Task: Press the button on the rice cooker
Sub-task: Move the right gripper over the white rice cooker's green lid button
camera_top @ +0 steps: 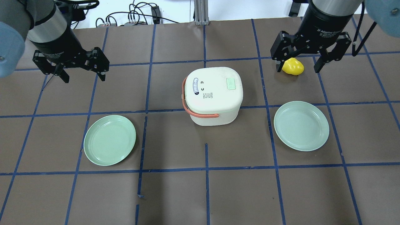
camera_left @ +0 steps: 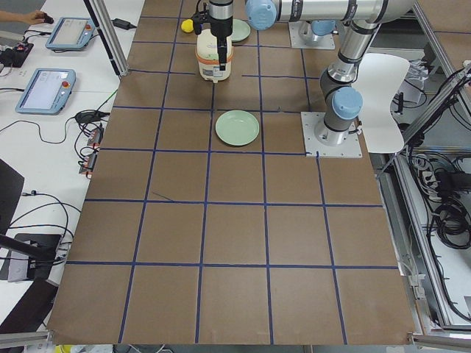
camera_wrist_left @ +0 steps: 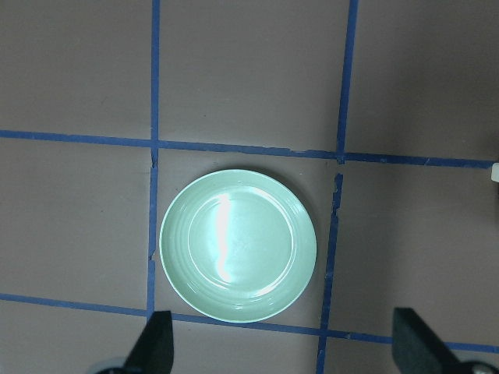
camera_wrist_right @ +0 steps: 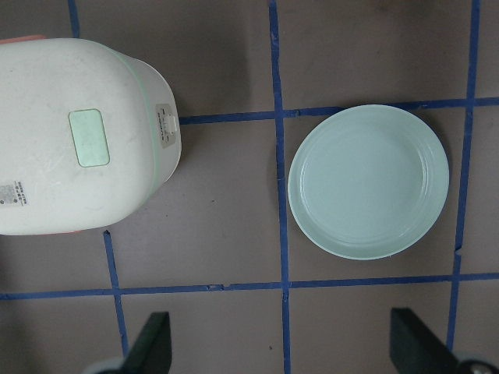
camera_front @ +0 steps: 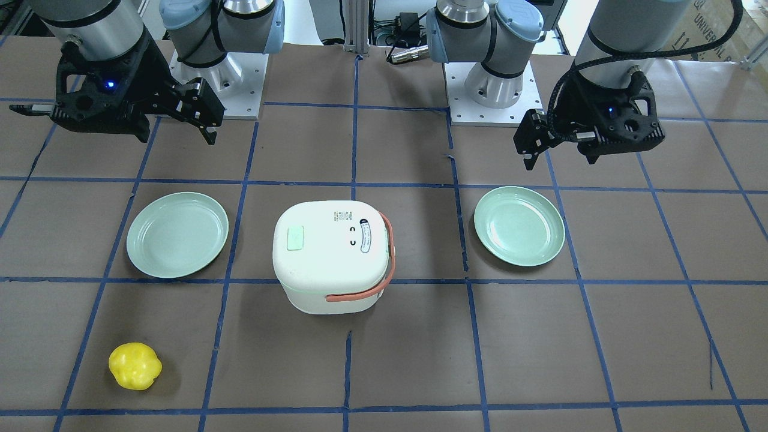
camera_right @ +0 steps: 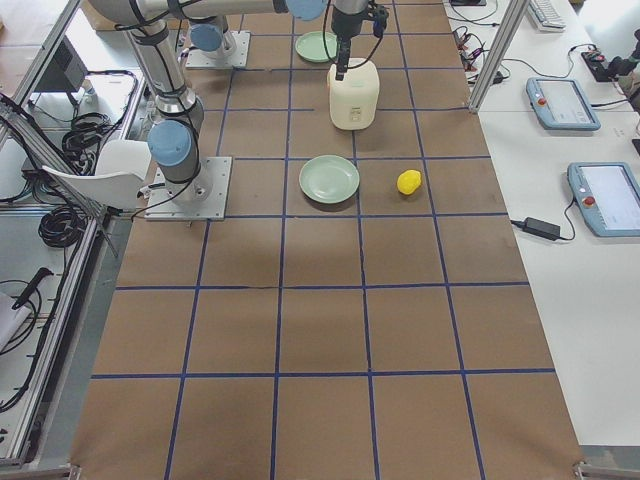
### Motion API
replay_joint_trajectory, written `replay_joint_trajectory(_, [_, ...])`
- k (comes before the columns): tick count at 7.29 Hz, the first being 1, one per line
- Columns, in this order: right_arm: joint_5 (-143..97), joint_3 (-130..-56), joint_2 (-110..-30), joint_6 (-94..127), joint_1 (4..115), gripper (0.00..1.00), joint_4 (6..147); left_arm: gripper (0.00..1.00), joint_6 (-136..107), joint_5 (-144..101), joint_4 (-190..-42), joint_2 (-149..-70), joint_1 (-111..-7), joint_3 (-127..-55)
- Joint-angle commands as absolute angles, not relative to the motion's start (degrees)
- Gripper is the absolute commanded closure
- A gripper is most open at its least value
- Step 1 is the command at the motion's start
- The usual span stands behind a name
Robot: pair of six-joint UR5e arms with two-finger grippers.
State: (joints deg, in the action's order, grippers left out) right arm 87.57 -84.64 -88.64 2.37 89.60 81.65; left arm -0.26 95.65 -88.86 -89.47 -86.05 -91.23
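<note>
The white rice cooker (camera_front: 330, 255) with an orange handle stands at the table's middle, lid shut. It also shows in the overhead view (camera_top: 212, 95). Its pale green button (camera_front: 295, 237) sits on the lid's top, towards my right arm's side (camera_top: 231, 83), and shows in the right wrist view (camera_wrist_right: 89, 137). My right gripper (camera_top: 297, 69) (camera_wrist_right: 282, 343) is open and empty, high above the table and apart from the cooker. My left gripper (camera_top: 84, 76) is open and empty, high on the other side (camera_wrist_left: 284, 347).
A green plate (camera_top: 109, 140) lies under my left gripper (camera_wrist_left: 238, 245). A second green plate (camera_top: 301, 125) lies right of the cooker (camera_wrist_right: 368, 181). A yellow toy pepper (camera_top: 293, 66) lies on the table's far right part (camera_front: 135, 366).
</note>
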Motion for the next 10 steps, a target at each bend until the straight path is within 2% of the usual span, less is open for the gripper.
replay_joint_trajectory(1, [87.9, -84.6, -88.7, 2.2, 89.6, 0.00, 81.7, 0.00, -0.3, 95.7, -88.9, -89.5, -86.0, -91.2])
replay_joint_trajectory(4, [85.9, -84.3, -88.0, 3.5, 91.1, 0.01, 85.9, 0.00, -0.3, 95.7, -88.9, -89.5, -86.0, -91.2])
replay_joint_trajectory(5, [83.9, -84.5, -87.0, 3.8, 91.8, 0.03, 87.8, 0.00, -0.3, 95.6, -88.9, -89.5, -86.0, -91.2])
replay_joint_trajectory(6, [83.8, -85.2, -86.1, 5.1, 92.3, 0.10, 87.9, 0.00, -0.3, 95.7, -88.9, -89.5, -86.0, -91.2])
replay_joint_trajectory(7, [83.8, -85.6, -84.6, 6.1, 93.4, 0.10, 90.9, 0.00, -0.3, 95.7, -88.9, -89.5, -86.0, -91.2])
replay_joint_trajectory(8, [83.8, -86.0, -81.2, 9.4, 96.4, 0.18, 95.8, 0.00, -0.3, 95.7, -88.9, -89.5, -86.0, -91.2])
replay_joint_trajectory(10, [84.5, -86.0, -75.3, 16.9, 102.5, 0.63, 102.4, 0.00, -0.3, 95.7, -88.9, -89.5, -86.0, -91.2])
